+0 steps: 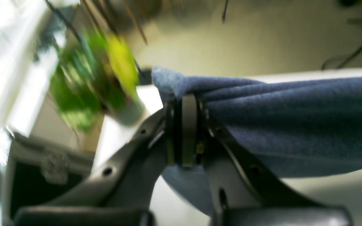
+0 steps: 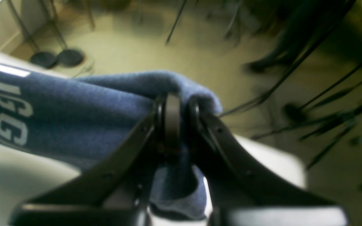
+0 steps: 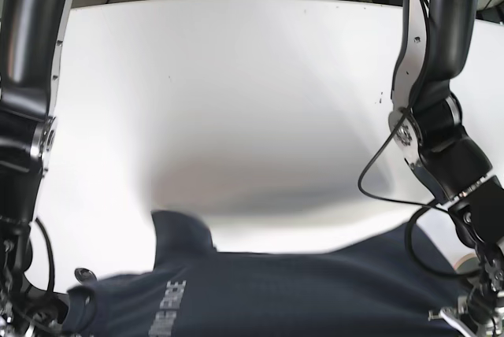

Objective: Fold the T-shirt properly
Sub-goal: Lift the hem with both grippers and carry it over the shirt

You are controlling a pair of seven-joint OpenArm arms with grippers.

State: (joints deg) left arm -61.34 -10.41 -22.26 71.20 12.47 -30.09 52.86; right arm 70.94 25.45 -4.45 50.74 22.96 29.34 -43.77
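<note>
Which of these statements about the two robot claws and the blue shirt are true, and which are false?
1. The left gripper is clamped on the blue T-shirt. True.
2. The right gripper is open and empty. False: it is shut on the shirt's fabric.
3. The T-shirt carries white lettering. True.
4. The T-shirt is folded into a neat square mid-table. False: it hangs between the two grippers, above the white table.
5. A green plant shows, blurred, in the left wrist view. True.

Both wrist views are dim and strongly blurred; the green plant [image 1: 96, 78] smears, and bright window glare burns the left edge. In the base view the white table [image 3: 236, 77] is evenly bright, with a soft shadow beyond the blurred T-shirt [image 3: 276, 290].
</note>
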